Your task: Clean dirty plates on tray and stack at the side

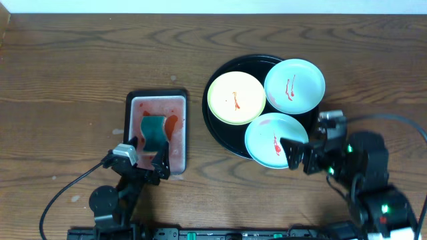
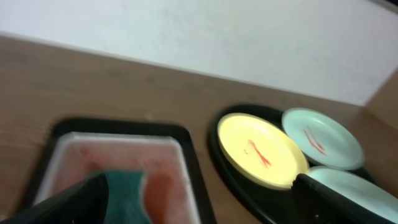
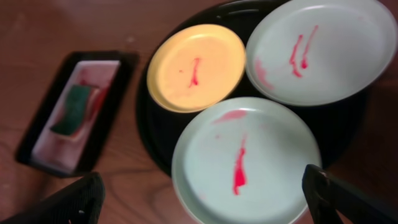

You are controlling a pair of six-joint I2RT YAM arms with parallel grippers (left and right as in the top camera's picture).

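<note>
Wood-grain brown, the worktop (image 1: 67, 80) carries one round glossy black tray (image 1: 217, 133) right of centre and one rectangular tray (image 1: 156, 95) with a black rim to its left. Three plates lie crowded on the round tray: one yellow plate (image 1: 235, 98), one far mint plate (image 1: 294, 85) and one near mint plate (image 1: 275, 140). All are streaked red, which shows sharpest in the right wrist view. One green sponge (image 1: 154, 132) lies in the rectangular tray. Only the overhead view shows both arms. The left pincer (image 1: 145, 157) gapes apart over the rectangular tray's near end. The right pincer (image 1: 305, 140) is spread wide at the near mint plate's edge, gripping nothing. Only the left wrist and overhead views show a pale wall (image 2: 217, 37).
</note>
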